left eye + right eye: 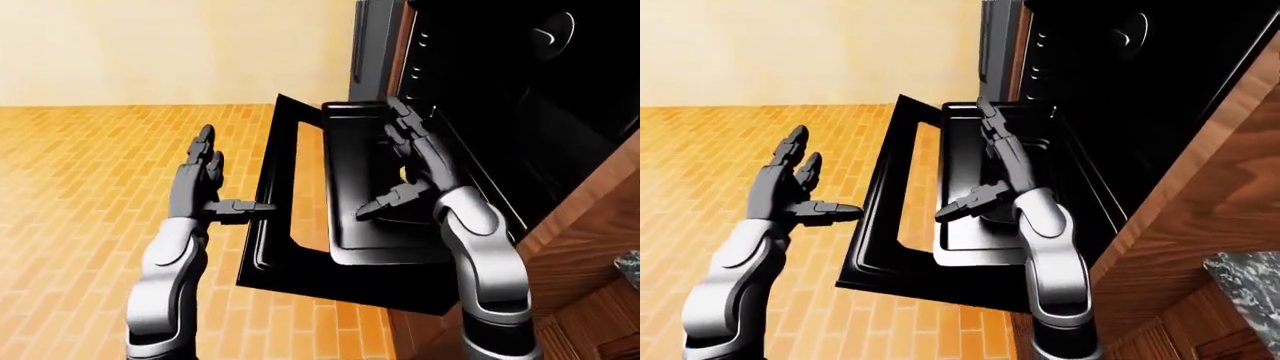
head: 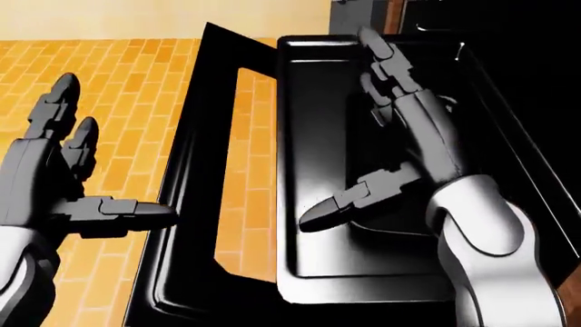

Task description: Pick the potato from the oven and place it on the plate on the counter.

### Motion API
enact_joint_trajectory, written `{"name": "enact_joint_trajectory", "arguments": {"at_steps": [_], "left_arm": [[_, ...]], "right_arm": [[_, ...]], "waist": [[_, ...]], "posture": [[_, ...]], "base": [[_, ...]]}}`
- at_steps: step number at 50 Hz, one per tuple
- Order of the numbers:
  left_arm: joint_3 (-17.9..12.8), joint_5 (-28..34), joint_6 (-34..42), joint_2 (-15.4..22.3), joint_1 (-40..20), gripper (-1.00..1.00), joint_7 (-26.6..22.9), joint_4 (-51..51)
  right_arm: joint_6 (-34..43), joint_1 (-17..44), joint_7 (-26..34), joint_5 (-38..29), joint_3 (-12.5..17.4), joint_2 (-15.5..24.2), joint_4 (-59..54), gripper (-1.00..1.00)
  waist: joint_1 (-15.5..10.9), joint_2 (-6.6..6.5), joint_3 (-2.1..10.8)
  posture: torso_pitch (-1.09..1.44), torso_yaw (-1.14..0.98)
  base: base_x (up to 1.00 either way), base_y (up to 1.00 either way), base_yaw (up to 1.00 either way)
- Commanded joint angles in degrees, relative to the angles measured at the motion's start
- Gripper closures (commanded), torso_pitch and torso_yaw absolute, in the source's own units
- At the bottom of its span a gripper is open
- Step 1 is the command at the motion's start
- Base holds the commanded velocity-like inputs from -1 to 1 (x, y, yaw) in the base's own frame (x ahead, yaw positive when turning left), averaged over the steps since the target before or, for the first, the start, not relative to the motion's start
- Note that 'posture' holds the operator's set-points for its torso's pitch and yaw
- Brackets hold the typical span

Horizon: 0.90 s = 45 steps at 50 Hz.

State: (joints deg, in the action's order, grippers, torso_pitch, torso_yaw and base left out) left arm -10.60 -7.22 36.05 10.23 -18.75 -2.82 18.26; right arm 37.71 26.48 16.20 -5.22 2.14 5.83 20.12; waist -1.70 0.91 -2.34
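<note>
Over the oven tray: the right hand (image 2: 400, 122) hovers, fingers spread and straight, thumb (image 2: 349, 197) jutting toward the head view's left; it grips nothing.
Oven tray (image 2: 318, 136): black, pulled out above the dropped oven door (image 1: 290, 225), its shallow well mostly covered by that hand.
Potato (image 1: 403, 175): only a small pale sliver shows in the left-eye view, in the tray's well, right beside the right hand's palm.
Left hand (image 2: 54, 170): left of the door, over orange tiled floor (image 1: 90, 165); fingers spread, thumb pointing at the door's edge.
Wood cabinet (image 1: 1200, 217): right of the oven.
</note>
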Motion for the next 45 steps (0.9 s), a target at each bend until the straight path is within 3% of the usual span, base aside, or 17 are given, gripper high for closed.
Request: {"name": "enact_joint_trajectory", "arguments": {"at_steps": [1,2,3,7,12,14,19,22,24,27,28,29,38,41,43,44,45], "left_arm": [[0.0,-0.3,0.2,0.2,-1.5,-1.0,-0.2,2.8],[0.1,-0.3,0.6,0.3,-1.8,-1.0,-0.1,3.1],[0.0,-0.4,1.5,0.4,-2.1,-1.0,-0.1,4.0],[0.0,-0.5,2.8,0.5,-2.5,-1.0,-0.1,5.4],[0.5,0.0,3.0,0.4,-2.9,-1.0,-0.4,5.7],[0.6,0.2,2.8,0.4,-3.0,-1.0,-0.5,5.5],[0.5,0.4,3.0,0.4,-3.3,-1.0,-0.7,5.6],[0.4,0.4,2.8,0.4,-3.4,-1.0,-0.7,5.3],[0.4,0.4,3.2,0.5,-3.4,-1.0,-0.7,5.9],[0.4,0.4,2.7,0.4,-3.3,-1.0,-0.7,5.3],[0.4,0.5,2.2,0.4,-3.3,-1.0,-0.8,4.9],[0.4,0.5,2.1,0.4,-3.4,-1.0,-0.8,4.7],[0.0,0.0,3.5,0.8,-3.8,-1.0,-0.7,5.9],[0.0,0.0,3.4,0.8,-3.7,-1.0,-0.7,5.8],[0.0,-0.1,3.4,0.8,-3.7,-1.0,-0.7,5.8],[0.0,-0.1,3.4,0.8,-3.7,-1.0,-0.7,5.8],[0.0,-0.1,3.4,0.8,-3.8,-1.0,-0.7,5.8]], "right_arm": [[-1.4,0.8,-0.5,-0.4,0.4,0.5,1.2,-1.0],[-1.3,0.7,-0.5,-0.4,0.5,0.5,1.4,-1.0],[-0.8,0.7,-0.6,-0.2,0.6,0.4,1.8,-1.0],[0.4,0.9,-1.0,1.6,1.6,0.4,3.4,-1.0],[0.2,0.9,-2.1,2.2,2.2,1.4,2.6,-1.0],[0.6,1.0,-2.7,2.1,2.3,1.7,2.2,-1.0],[0.8,1.4,-3.4,2.2,2.6,2.4,2.1,-1.0],[0.8,1.5,-3.8,1.5,2.4,2.4,1.9,-1.0],[0.8,1.6,-3.8,1.5,2.5,2.4,2.0,-1.0],[0.5,1.6,-3.9,1.2,2.4,2.4,1.9,-1.0],[0.4,1.7,-3.9,1.1,2.2,2.4,1.7,-1.0],[0.6,1.9,-3.9,0.9,2.0,2.3,1.8,-1.0],[1.0,2.8,-3.9,0.3,2.1,2.3,1.2,-1.0],[1.0,2.9,-3.9,0.3,2.2,2.3,1.3,-1.0],[1.0,3.1,-4.1,0.7,2.5,2.2,1.3,-1.0],[1.3,3.1,-4.1,1.3,2.7,2.0,1.7,-1.0],[1.3,3.0,-4.1,2.2,3.0,1.8,2.0,-1.0]], "waist": [[0.2,0.99,1.61],[-0.4,1.08,2.47],[0.3,-0.07,1.63],[1.4,-0.34,2.13],[2.0,-2.54,1.45],[1.9,-2.07,2.89],[1.9,-3.77,2.88],[1.4,-2.56,3.05],[0.9,-1.47,1.34],[0.6,3.45,2.4],[1.2,1.29,1.72],[0.8,2.34,1.37],[1.7,-0.94,0.73],[2.2,-3.43,1.07],[2.5,-6.6,2.12],[2.2,-5.14,1.78],[1.9,-5.36,1.44]], "posture": [[0.0,0.0],[0.0,0.0],[0.0,0.0],[0.0,0.0],[0.0,0.0],[0.0,0.0],[0.0,0.0],[0.0,0.0],[0.0,0.0],[0.0,0.0],[0.0,0.0],[0.0,0.0],[0.0,0.0],[0.0,0.0],[0.0,0.0],[0.0,0.0],[0.0,0.0]], "base": [[0.0,0.0,0.0],[0.0,0.0,0.0],[0.0,0.0,0.0],[0.0,0.0,0.0],[0.0,0.0,0.0],[0.0,-0.05,0.0],[0.05,-0.17,0.0],[0.1,-0.18,0.0],[0.23,-0.19,0.0],[0.24,-0.18,0.0],[0.23,-0.12,0.0],[0.23,-0.12,0.0],[0.21,-0.01,0.0],[0.2,0.0,0.0],[0.21,0.0,0.0],[0.17,-0.04,0.0],[0.12,-0.12,0.0]]}}
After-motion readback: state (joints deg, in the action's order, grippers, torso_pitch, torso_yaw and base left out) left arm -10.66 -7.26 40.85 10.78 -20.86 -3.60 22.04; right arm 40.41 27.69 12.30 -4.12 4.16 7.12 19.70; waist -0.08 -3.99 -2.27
